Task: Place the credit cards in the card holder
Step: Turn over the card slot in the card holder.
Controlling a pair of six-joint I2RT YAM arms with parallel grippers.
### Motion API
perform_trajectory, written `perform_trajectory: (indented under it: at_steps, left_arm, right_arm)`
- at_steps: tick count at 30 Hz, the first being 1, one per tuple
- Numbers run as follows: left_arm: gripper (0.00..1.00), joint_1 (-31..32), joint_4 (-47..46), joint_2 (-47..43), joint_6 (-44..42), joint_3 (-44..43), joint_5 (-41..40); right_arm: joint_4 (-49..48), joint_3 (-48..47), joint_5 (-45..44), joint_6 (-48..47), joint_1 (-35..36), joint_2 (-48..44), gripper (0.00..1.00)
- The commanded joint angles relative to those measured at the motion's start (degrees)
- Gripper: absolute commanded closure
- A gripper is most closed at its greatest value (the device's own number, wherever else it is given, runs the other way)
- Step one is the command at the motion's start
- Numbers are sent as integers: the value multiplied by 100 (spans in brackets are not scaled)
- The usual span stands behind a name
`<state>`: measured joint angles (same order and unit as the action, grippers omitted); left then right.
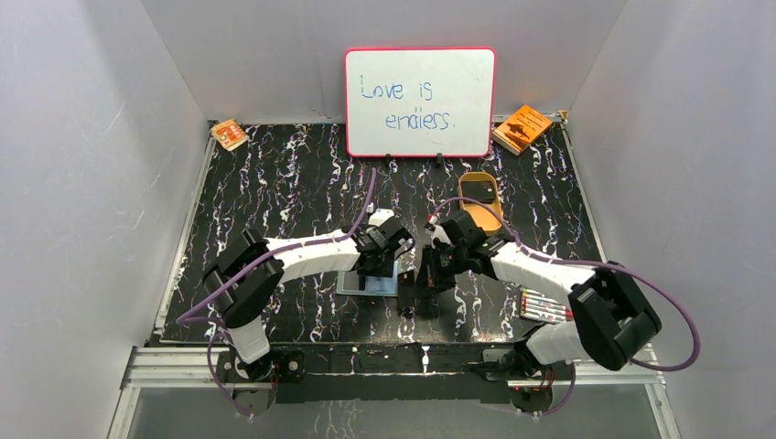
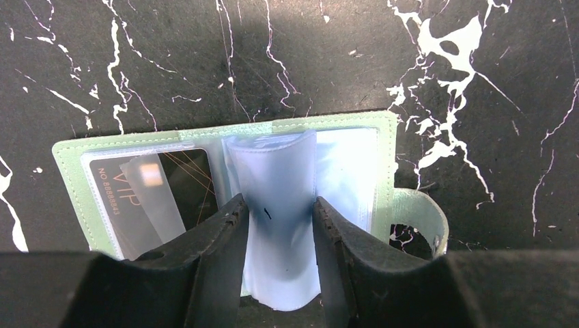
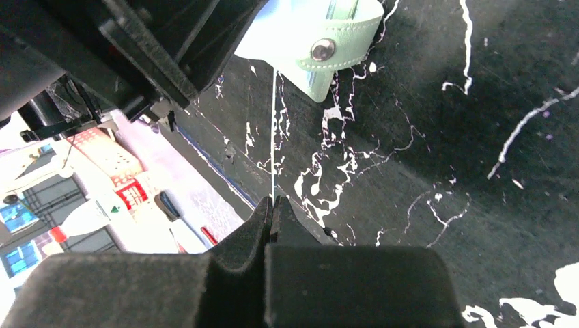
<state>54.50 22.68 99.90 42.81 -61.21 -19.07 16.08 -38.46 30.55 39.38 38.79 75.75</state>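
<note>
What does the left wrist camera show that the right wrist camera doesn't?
Only left wrist: the card holder lying open, a dark VIP card in its pocket, and the left gripper pinching a clear sleeve. Only right wrist: the right gripper shut on a card seen edge-on. Both: the holder's snap strap and the black marbled table.

Robot lab booth: white walls (image 1: 87,165), 2 bolted arms (image 1: 311,253)

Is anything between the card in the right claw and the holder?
Nothing visible lies between the card and the holder. But the left gripper sits on the holder, pinching a clear pocket, so it may crowd the way in.
</note>
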Motion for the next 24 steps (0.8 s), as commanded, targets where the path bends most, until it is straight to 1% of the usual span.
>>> perform_trajectory:
  at_steps: [1, 8, 12, 17, 19, 21, 23, 24]
  left_arm:
    - [63, -1, 246, -221, 102, 171, 129]
    - [61, -1, 243, -368, 131, 226, 123]
    - [61, -1, 253, -405, 125, 245, 105]
    - [60, -1, 254, -484, 134, 244, 114]
    - [56, -1, 266, -541, 132, 226, 114]
    - [47, 4, 333, -651, 109, 111, 154]
    - [41, -1, 410, -741, 105, 28, 185]
    - [39, 4, 441, -785, 105, 13, 161]
  right_arm:
    - [-646, -48, 498, 97, 75, 346, 100]
    - [-1146, -143, 589, 216, 82, 930, 100]
    - [-1276, -226, 580, 211, 80, 1212, 100]
    - [-1633, -204, 758, 381, 81, 1541, 100]
    - [-1816, -206, 814, 463, 77, 1635, 100]
    - [-1962, -251, 884, 569, 83, 1725, 100]
    - [-2069, -285, 935, 643, 77, 1820, 100]
    - [-2130, -277, 962, 674, 77, 1815, 100]
